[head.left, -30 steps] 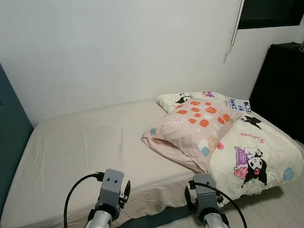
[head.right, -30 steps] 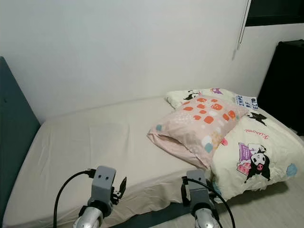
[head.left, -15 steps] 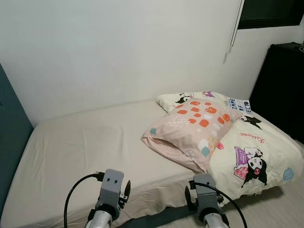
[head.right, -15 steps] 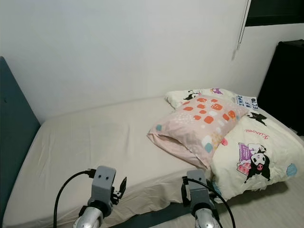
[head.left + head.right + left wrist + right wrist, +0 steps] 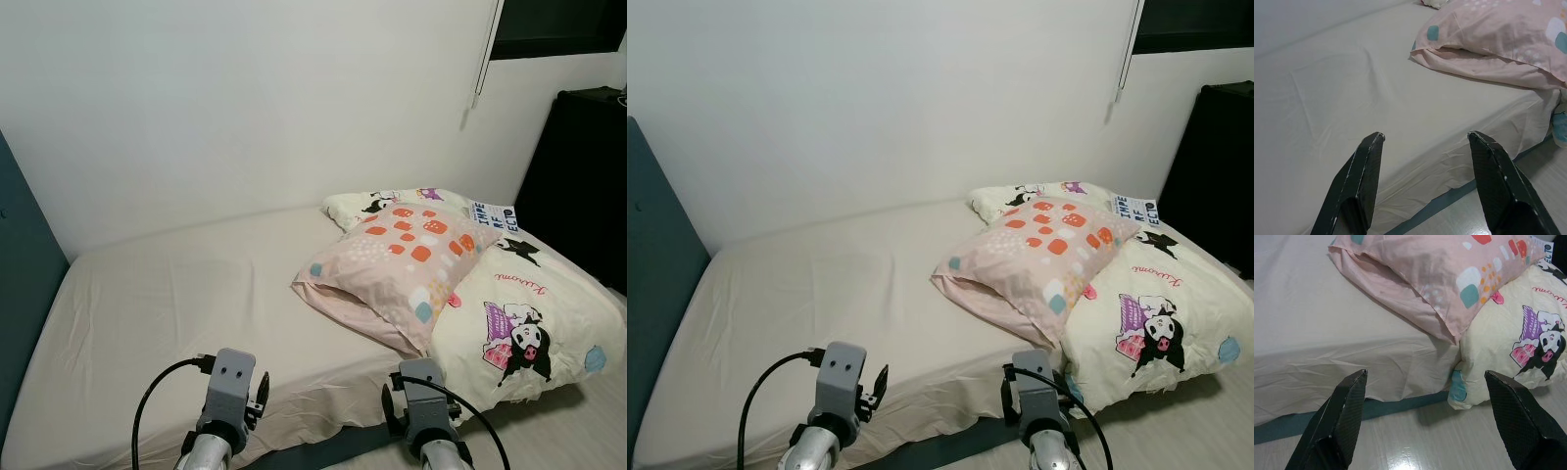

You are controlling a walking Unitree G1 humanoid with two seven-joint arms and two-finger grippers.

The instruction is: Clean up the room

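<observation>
At the bed's (image 5: 176,294) near edge, both arms are raised, nothing gripped. Left pincer (image 5: 1422,142) has its fingers spread wide over the bare sheet; right pincer (image 5: 1432,379) is equally wide, aimed at the mattress side. Pink pillow (image 5: 397,269) lies askew mid-bed, leaning on the cream cartoon blanket (image 5: 529,323) bunched at the right end and spilling over the edge. Risk: grabbing the pillow drags the blanket onto the floor (image 5: 1459,440).

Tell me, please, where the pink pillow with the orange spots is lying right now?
In the left eye view the pink pillow lies on the right half of the bed, leaning on the cream cartoon-print duvet to its right.
</observation>
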